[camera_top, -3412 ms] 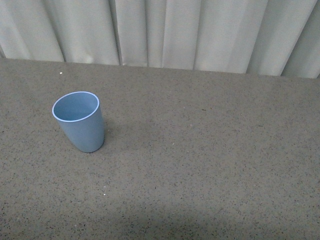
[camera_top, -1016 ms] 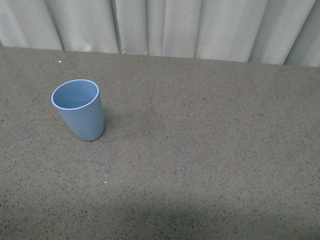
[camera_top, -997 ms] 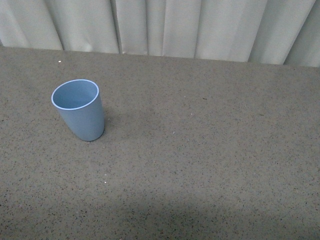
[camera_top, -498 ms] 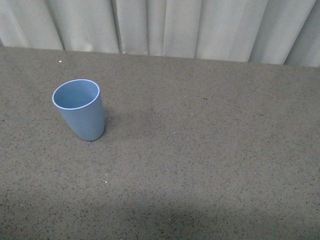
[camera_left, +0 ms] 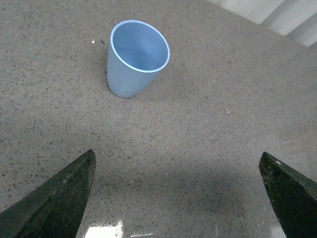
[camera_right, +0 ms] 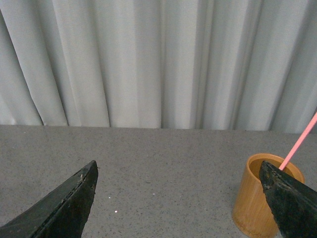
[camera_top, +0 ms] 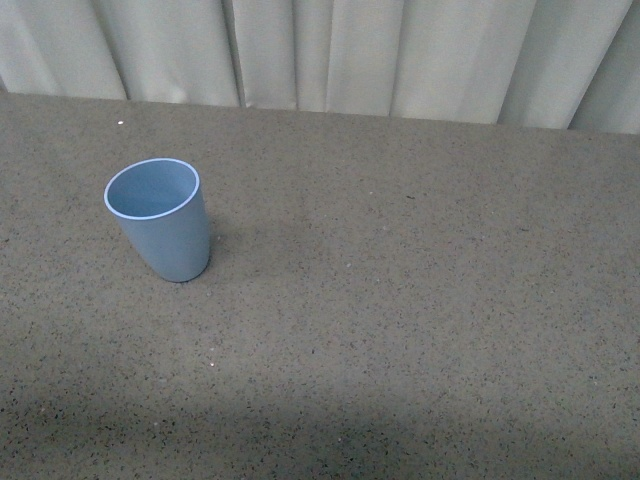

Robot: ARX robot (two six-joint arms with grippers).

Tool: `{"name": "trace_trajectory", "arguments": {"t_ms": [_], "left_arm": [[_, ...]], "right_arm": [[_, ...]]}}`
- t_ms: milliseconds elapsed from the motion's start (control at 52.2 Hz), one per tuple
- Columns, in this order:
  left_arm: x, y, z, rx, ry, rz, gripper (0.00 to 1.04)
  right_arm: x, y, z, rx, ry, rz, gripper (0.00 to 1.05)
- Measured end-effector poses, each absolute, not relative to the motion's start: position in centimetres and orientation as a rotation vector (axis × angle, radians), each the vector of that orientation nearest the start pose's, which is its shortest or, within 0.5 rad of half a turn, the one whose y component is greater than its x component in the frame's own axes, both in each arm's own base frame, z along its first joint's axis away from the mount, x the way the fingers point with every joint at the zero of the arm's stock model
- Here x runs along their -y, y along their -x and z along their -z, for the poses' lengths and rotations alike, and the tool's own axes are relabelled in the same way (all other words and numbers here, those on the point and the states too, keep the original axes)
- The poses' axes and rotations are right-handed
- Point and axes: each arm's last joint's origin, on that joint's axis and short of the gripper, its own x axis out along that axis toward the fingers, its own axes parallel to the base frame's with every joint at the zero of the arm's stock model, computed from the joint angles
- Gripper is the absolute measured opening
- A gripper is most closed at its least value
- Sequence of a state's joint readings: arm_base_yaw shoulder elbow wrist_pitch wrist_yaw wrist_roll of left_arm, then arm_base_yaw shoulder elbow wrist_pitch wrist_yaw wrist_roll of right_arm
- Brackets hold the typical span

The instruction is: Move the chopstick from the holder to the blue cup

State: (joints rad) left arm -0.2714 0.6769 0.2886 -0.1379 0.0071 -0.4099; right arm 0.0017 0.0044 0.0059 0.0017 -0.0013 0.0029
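Chopstick (camera_right: 298, 142) parked in the holder (camera_right: 253, 208), blue cup (camera_top: 160, 222) empty

The pink stick stands in the tan holder on a slant, its upper end leaning out past the rim and cut off by the frame. Only the right wrist view catches those two. The front view just has the cup upright on the speckled table (camera_top: 420, 300), no arms. The left gripper (camera_left: 177, 154) hangs above the table near the cup, and the right gripper (camera_right: 178, 163) faces the curtain (camera_right: 148, 59). Both have their fingers spread wide, gripping nothing.

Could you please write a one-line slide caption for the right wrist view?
Open right claw faces the curtain; the pink chopstick leans in its wooden holder.
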Motion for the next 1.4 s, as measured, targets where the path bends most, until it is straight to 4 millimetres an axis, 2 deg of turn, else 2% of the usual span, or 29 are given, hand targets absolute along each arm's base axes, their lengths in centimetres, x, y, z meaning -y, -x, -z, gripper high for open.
{"name": "trace_trajectory", "arguments": {"t_ms": [249, 288, 575, 1016, 1399], "left_arm": [[6.0, -16.2, -16.9, -0.650, 0.271, 0.167, 0.98], [6.6, -17.0, -16.2, -0.689, 0.255, 0.145, 0.98], [7.4, -18.9, -15.1, -0.741, 0.208, 0.075, 0.98], [9.3, -20.2, -13.2, -0.805, 0.174, 0.037, 0.98], [10.7, -21.7, -13.0, -0.836, 0.212, 0.017, 0.98]], "right_arm": [[0.0, -9.8, -16.5, 0.003, -0.003, -0.003, 0.95], [0.0, -9.8, -16.5, 0.003, -0.003, -0.003, 0.95], [0.0, -9.8, -16.5, 0.003, -0.003, -0.003, 0.95], [0.0, -9.8, -16.5, 0.003, -0.003, -0.003, 0.95], [0.0, -9.8, -16.5, 0.003, -0.003, -0.003, 0.95]]}}
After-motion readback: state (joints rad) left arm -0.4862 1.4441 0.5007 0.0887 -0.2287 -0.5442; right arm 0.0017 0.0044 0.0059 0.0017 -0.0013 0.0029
